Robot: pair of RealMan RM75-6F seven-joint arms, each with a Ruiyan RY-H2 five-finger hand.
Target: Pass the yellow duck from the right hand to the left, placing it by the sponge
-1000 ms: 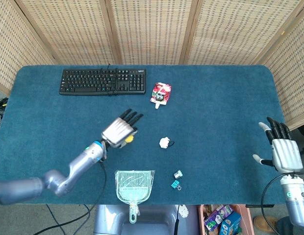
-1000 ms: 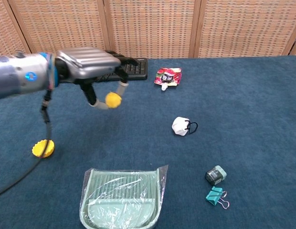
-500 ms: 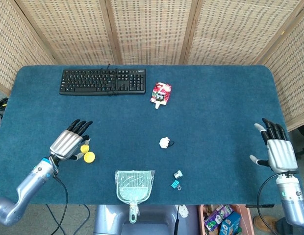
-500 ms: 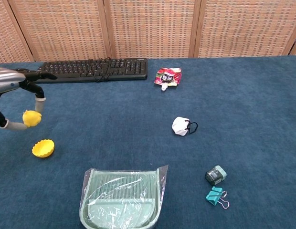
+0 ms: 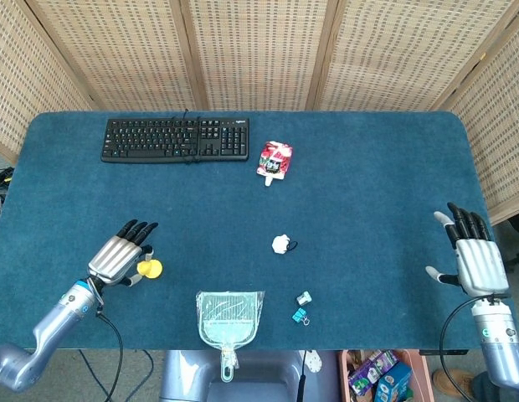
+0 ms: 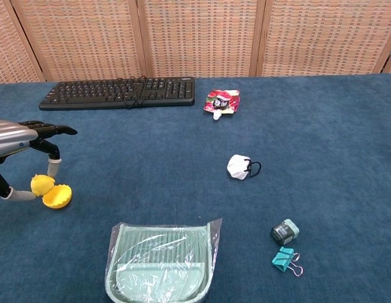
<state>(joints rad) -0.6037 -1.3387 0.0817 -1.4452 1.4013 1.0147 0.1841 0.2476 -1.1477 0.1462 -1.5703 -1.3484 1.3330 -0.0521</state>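
Left hand (image 6: 19, 148) fingers pinch small yellow duck (image 6: 41, 185) beside yellow sponge (image 6: 57, 196); right hand (image 5: 475, 261) released, fingers spread. Risk: duck rolls on release.

Black keyboard (image 5: 175, 139) at far edge, red snack pouch (image 5: 274, 159) beside it. White crumpled mask (image 6: 240, 167) mid-table. Green dustpan (image 6: 161, 261) at near edge; teal binder clip (image 6: 284, 259) to its right.

You swung your left robot hand (image 6: 19, 142) from the middle of the worktop (image 5: 368, 193), near the keyboard (image 5: 176, 139), back toward its near left part, carrying the yellow duck (image 6: 41, 185) between thumb and finger. You then lowered it, so the duck came down from above the yellow sponge (image 6: 57, 196) to sit touching it. Your right robot hand (image 5: 475, 261) shifted slightly at the right edge.
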